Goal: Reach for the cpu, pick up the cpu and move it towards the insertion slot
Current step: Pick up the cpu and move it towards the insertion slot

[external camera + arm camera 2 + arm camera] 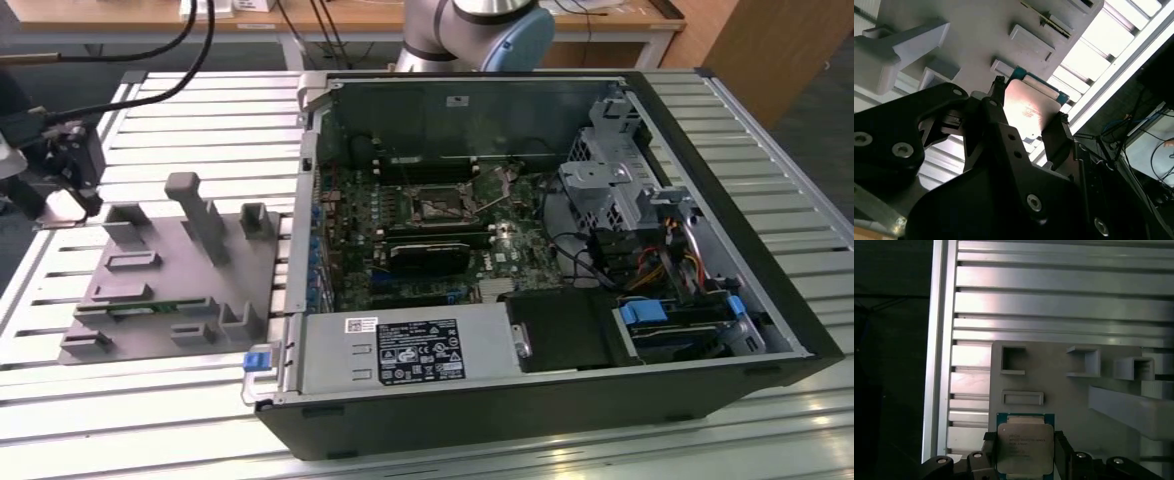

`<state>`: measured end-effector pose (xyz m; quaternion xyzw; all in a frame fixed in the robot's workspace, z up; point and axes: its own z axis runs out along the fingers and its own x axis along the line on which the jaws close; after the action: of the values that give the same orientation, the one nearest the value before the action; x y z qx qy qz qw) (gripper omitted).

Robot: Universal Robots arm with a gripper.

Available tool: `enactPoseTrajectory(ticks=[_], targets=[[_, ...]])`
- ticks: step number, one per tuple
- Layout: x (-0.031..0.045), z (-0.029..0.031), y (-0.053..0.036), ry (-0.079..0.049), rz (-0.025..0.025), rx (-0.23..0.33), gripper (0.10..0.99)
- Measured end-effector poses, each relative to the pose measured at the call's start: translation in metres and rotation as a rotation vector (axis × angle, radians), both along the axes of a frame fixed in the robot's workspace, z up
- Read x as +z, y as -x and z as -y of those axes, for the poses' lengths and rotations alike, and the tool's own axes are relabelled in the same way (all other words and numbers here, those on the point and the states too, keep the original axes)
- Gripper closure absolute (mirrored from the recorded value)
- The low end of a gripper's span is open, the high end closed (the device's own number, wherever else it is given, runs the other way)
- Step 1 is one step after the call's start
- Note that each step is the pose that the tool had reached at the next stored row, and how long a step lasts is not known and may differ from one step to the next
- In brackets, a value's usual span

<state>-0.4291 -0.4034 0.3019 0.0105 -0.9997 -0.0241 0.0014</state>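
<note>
Your black two-fingered gripper (1023, 436) is clamped on the small flat square cpu (1025, 447), one finger against each of two opposite edges. The cpu sits over the edge of the grey plastic fixture plate (1074, 400), its shiny top facing away from the plate and its sides square to the plate's sides (being square, it has no long axis). You cannot tell whether it touches the plate.

A low rectangular grey frame (1023, 398) on the plate lies just beside the cpu. The dark square insertion slot (438, 205), silver-framed on green board, lies well apart from the plate toward the exterior view's right. The open computer case's metal wall (310, 200) stands between them. The cpu shows a silver lid on a thin green rim.
</note>
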Motion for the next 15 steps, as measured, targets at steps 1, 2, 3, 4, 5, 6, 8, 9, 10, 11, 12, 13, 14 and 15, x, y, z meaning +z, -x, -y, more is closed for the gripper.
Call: enactPoseTrajectory(ticks=[1, 2, 3, 4, 5, 6, 8, 9, 10, 11, 12, 13, 14, 15], targets=[[0.0036, -0.0001, 0.0000, 0.000, 0.0000, 0.000, 0.545], [0.0074, -0.0002, 0.0000, 0.000, 0.0002, 0.000, 0.545], [0.0120, -0.0004, 0.0000, 0.000, 0.0003, 0.000, 0.545], [0.0167, -0.0004, 0.0000, 0.000, 0.0001, 0.000, 0.545], [0.0212, -0.0005, 0.0000, 0.000, 0.0001, 0.000, 0.545], [0.0257, -0.0007, 0.0001, 0.000, 0.0001, 0.000, 0.545], [0.0347, -0.0012, 0.0000, 0.000, 0.0002, 0.000, 0.545], [0.0392, -0.0014, 0.0001, 0.000, 0.0001, 0.000, 0.545], [0.0437, -0.0016, 0.0001, 0.000, 0.0001, 0.000, 0.545], [0.0485, -0.0020, 0.0000, 0.000, 0.0002, 0.000, 0.545], [0.0530, -0.0023, 0.0001, 0.000, 0.0002, 0.000, 0.545], [0.0576, -0.0026, 0.0001, 0.000, 0.0001, 0.000, 0.545], [0.0621, -0.0030, 0.0001, 0.000, 0.0002, 0.000, 0.545], [0.0666, -0.0033, 0.0001, 0.000, 0.0001, 0.000, 0.545]])
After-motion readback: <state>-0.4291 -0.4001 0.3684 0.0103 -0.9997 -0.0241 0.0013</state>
